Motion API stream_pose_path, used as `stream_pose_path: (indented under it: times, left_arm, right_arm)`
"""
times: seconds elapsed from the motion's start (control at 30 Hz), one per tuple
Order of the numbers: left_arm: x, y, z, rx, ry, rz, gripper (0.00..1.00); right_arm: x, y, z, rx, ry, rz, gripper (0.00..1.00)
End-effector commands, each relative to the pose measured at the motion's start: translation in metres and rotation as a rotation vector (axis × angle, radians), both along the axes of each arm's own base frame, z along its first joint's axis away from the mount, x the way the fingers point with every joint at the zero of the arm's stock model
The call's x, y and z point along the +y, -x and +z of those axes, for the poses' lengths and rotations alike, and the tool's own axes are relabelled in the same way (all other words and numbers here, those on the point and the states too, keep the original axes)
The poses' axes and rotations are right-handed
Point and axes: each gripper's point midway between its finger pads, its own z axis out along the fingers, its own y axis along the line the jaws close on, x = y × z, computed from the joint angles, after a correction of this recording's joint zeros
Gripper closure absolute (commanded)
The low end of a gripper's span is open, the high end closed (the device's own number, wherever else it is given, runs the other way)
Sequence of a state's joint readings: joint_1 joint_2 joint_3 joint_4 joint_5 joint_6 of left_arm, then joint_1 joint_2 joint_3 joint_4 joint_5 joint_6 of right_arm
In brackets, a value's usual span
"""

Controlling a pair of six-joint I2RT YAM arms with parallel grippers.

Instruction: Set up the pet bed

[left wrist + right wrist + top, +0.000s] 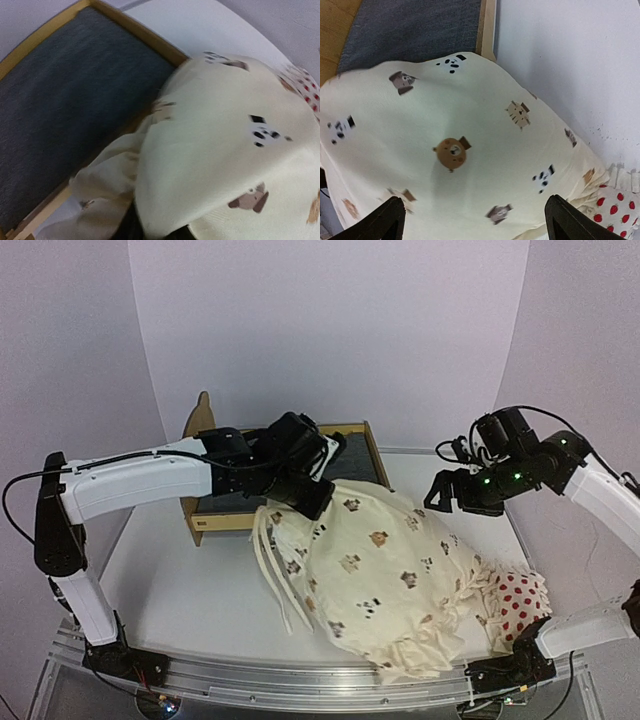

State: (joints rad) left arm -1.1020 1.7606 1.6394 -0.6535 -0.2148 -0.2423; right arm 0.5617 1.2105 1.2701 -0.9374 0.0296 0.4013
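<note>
The pet bed [213, 522] is a light plywood frame with a dark grey base [65, 100] at the back left of the table. A cream animal-print cushion [370, 570] lies in front of it, its far edge overlapping the bed's near rail [145, 35]. My left gripper [305, 495] is at the cushion's far left corner. In the left wrist view the fabric [220, 150] is bunched over and between the dark jaws, which are shut on it. My right gripper [445, 495] hovers open above the cushion [455, 150], with its fingertips [387, 220] spread wide apart.
A small white red-dotted pillow [520, 605] lies at the front right, partly under the cushion's ruffled edge. The cushion's ties [275, 575] trail over the table on the left. White walls close in the back and sides.
</note>
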Motion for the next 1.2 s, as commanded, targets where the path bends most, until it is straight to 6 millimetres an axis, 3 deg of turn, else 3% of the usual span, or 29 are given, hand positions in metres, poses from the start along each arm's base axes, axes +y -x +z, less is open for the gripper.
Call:
stream_pose_path:
  times: [0.0,0.07,0.13,0.23,0.43,0.73,0.9,1.17]
  left_arm:
    - [0.069,-0.086,-0.005,-0.078,-0.111,0.292,0.49]
    - [0.068,-0.079,-0.003,-0.052,-0.087,0.29,0.26]
    - [0.071,-0.067,0.002,-0.033,-0.048,0.277,0.12]
    - [0.086,-0.05,0.01,0.013,-0.029,0.3,0.01]
    - [0.116,-0.003,0.015,0.109,-0.016,0.345,0.0]
    - [0.148,0.058,-0.027,0.326,0.122,0.349,0.02]
    - [0.139,0.077,-0.047,0.416,0.232,0.293,0.02]
    - [0.128,0.092,-0.091,0.503,0.308,0.234,0.02]
  right_arm:
    - [0.01,-0.025,-0.009,-0.008,0.063,0.033,0.02]
    - [0.012,-0.031,-0.02,0.027,0.071,0.046,0.02]
    - [0.01,-0.037,-0.031,0.094,0.02,0.035,0.02]
    - [0.004,-0.046,-0.047,0.181,-0.101,-0.013,0.02]
    - [0.012,-0.04,-0.074,0.28,-0.225,0.033,0.02]
    - [0.012,-0.027,-0.099,0.362,-0.384,0.069,0.02]
    - [-0.002,-0.023,-0.12,0.396,-0.445,0.022,0.02]
    - [0.003,-0.003,-0.152,0.465,-0.514,0.023,0.02]
